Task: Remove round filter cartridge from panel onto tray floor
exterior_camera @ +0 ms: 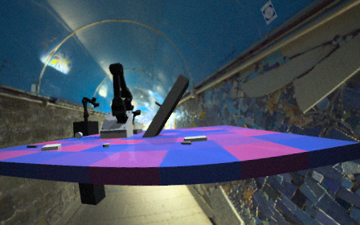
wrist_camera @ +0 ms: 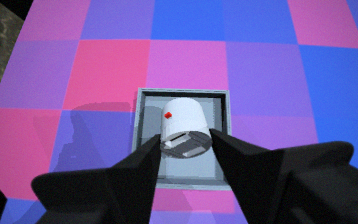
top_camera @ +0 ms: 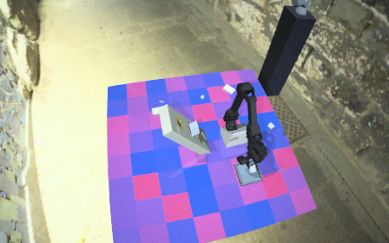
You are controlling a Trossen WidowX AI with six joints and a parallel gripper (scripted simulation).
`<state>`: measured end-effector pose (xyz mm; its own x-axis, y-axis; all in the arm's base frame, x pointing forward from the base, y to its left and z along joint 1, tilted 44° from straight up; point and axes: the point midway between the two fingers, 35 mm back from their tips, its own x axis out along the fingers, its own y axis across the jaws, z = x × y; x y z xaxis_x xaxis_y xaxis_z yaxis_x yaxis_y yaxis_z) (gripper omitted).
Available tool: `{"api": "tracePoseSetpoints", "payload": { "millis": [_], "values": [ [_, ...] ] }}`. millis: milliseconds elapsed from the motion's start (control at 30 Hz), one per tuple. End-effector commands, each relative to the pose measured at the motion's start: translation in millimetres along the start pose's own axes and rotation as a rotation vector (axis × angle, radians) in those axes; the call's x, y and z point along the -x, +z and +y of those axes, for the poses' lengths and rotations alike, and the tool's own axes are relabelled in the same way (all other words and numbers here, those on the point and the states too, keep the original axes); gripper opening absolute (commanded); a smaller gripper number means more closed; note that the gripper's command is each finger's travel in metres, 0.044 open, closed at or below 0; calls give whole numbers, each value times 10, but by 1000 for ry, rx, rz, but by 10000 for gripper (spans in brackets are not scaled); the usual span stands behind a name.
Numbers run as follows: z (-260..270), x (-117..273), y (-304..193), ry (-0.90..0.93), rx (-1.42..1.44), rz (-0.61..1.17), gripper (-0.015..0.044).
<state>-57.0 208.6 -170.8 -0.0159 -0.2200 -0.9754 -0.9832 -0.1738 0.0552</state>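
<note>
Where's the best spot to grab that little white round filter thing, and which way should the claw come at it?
By its flat end face, coming straight at that end, as the black gripper does now: shut on the white round filter cartridge, one finger on each side of the dark face with the slots. The curved white side would be more likely to slip. It hangs over the grey square tray.

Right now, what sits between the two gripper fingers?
The white filter cartridge, slotted face toward the camera, clamped in the gripper over the grey tray; the wrist view shows it.
</note>
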Motion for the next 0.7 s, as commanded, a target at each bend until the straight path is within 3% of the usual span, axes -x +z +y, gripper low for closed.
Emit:
{"api": "tracePoseSetpoints", "payload": {
  "millis": [0,367,667],
  "values": [
    [13,-171,-117,6,1,8,0],
    [12,-470,-335,6,1,9,0],
    [2,-443,-333,0,3,19,236]
  ]
}}
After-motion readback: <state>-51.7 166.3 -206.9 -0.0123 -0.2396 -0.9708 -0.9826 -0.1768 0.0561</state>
